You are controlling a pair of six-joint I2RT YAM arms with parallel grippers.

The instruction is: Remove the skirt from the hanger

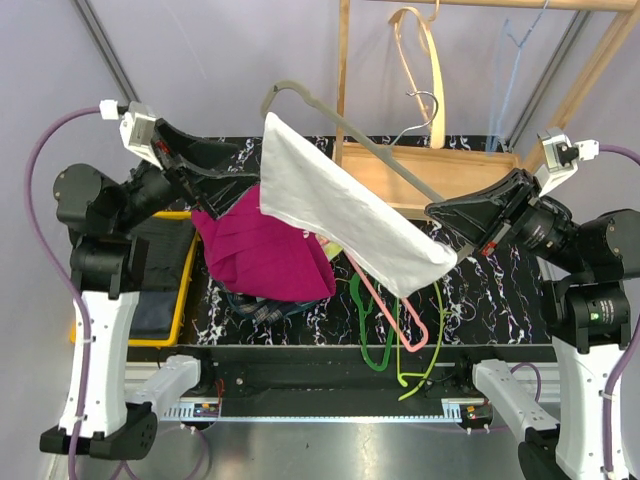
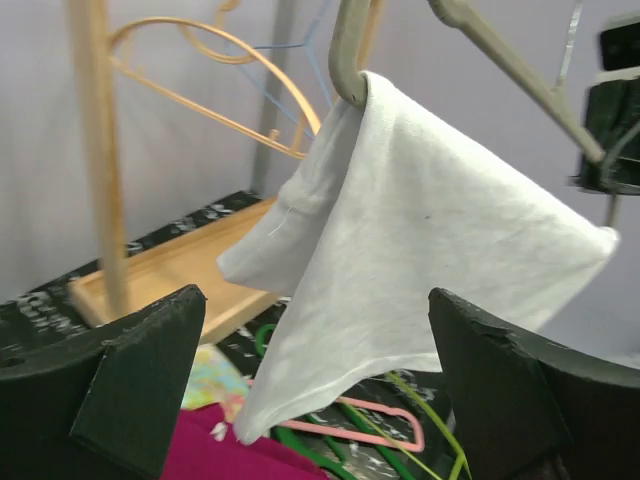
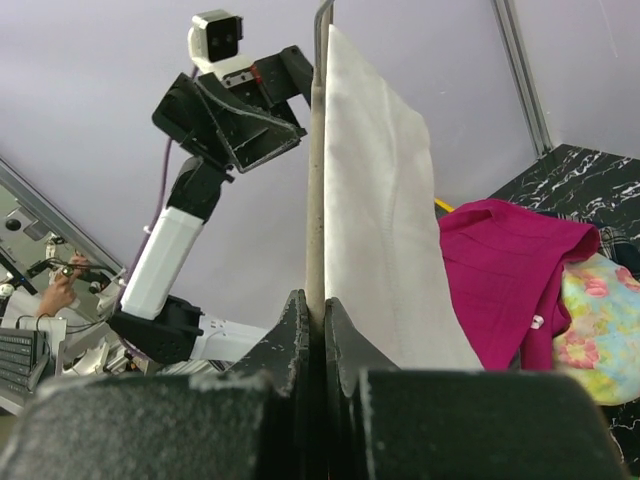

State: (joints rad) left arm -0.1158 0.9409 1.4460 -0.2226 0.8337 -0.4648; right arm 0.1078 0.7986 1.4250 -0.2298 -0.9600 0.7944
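A white garment point(image 1: 330, 205) point(image 2: 420, 250) point(image 3: 380, 200) hangs in the air, draped over the bottom bar of a grey hanger point(image 1: 360, 140) point(image 2: 345, 50) point(image 3: 316, 200). My right gripper point(image 1: 434, 211) point(image 3: 322, 305) is shut on that hanger's rod beside the cloth's lower corner. My left gripper point(image 1: 232, 170) point(image 2: 315, 350) stands wide open at the cloth's other edge, its fingers either side of the hanging corner without touching it. A bit of the plaid navy skirt point(image 1: 262, 308) shows under a magenta garment point(image 1: 265, 250) on the table. The dark green hanger point(image 1: 372, 345) lies bare on the table.
A pink hanger point(image 1: 405, 320) and a lime hanger point(image 1: 432, 340) lie by the green one. A floral garment point(image 3: 600, 320) sits beside the magenta one. A wooden rack point(image 1: 430, 165) with hangers stands behind. A yellow bin point(image 1: 185, 290) is at the left.
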